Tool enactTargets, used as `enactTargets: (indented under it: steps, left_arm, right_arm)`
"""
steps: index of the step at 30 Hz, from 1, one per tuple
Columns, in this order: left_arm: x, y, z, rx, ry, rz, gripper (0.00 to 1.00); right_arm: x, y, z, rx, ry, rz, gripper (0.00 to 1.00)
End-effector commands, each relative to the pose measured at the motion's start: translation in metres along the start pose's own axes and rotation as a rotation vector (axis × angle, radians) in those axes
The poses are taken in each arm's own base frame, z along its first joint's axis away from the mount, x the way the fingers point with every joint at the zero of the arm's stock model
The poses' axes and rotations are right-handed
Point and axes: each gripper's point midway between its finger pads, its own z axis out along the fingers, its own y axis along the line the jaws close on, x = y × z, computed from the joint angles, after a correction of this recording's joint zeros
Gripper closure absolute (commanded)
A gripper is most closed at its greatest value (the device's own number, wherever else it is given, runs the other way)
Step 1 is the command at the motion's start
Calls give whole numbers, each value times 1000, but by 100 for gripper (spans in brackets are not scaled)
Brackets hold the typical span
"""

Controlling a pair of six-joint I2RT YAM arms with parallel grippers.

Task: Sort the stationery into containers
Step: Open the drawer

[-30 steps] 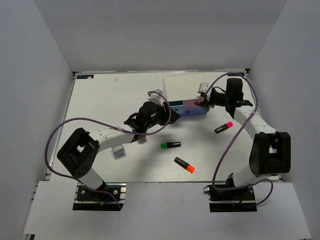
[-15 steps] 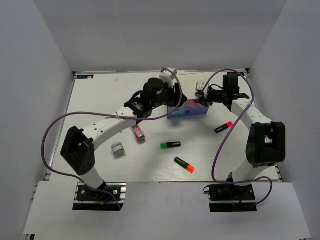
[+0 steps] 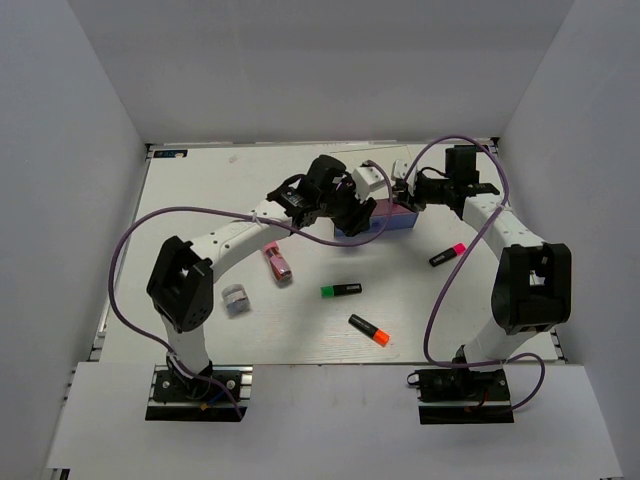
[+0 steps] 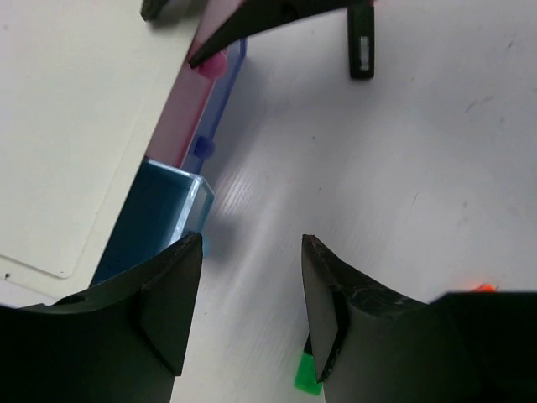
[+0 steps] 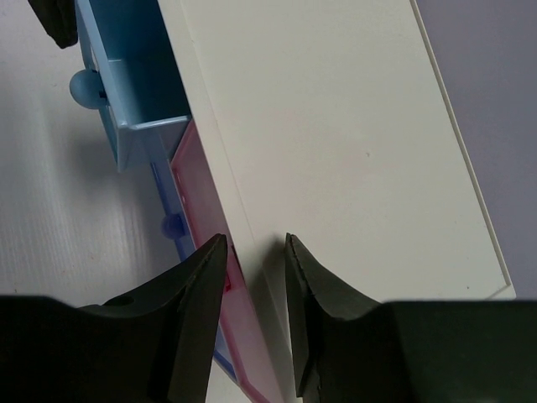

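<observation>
- The drawer box [image 5: 336, 126] sits on the table [image 3: 200, 180] right under both hands. Its light-blue drawer [image 5: 134, 67] sticks out farther than the pink drawer [image 5: 197, 206] beside it.
- The left hand [image 4: 247, 311] hovers just in front of the light-blue drawer, its fingers spread wide and holding nothing.
- The right hand [image 5: 252, 319] is over the box's front edge at the pink drawer, with only a narrow gap between its fingers. Whether they touch the box cannot be told.
- The green highlighter [image 3: 341, 291] lies near the left hand on the side of the arm bases. The orange highlighter [image 3: 369, 330] lies farther the same way.
- The pink highlighter [image 3: 447, 255] lies near the right hand, beside that arm.
- The pink oblong [image 3: 277, 262] and the grey-blue piece [image 3: 236, 299] lie well apart from the left hand, to its left, beside that arm.
</observation>
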Motion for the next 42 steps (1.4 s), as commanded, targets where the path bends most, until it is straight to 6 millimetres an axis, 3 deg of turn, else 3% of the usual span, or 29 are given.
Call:
enactTargets:
  steps: [1,6,11,16,24,29,35,37,42]
  left_arm:
    - [-10,0,-8,21,-14,113,39]
    - [-1,9,2,-8,10,118,45]
    - [24,9,9,-7,59,102,50]
    - [37,8,12,-3,81,95,57]
    - [45,1,17,17,98,85,63]
    - [52,4,20,1,112,72,77]
    - [52,4,20,0,112,63,86]
    - [58,-2,21,11,129,63,87]
    - [49,-9,13,35,102,57,88]
  right_arm:
    - [0,-7,0,8,15,11,60]
    - [1,-11,1,30,27,22,60]
    - [4,-15,1,52,43,34,60]
    - [6,-20,3,74,46,51,60]
    - [8,-23,6,85,55,69,60]
    - [7,-24,8,90,55,72,60]
    - [5,-23,12,91,55,84,60]
    - [5,-24,12,100,59,86,60]
    - [6,-26,15,114,70,92,60]
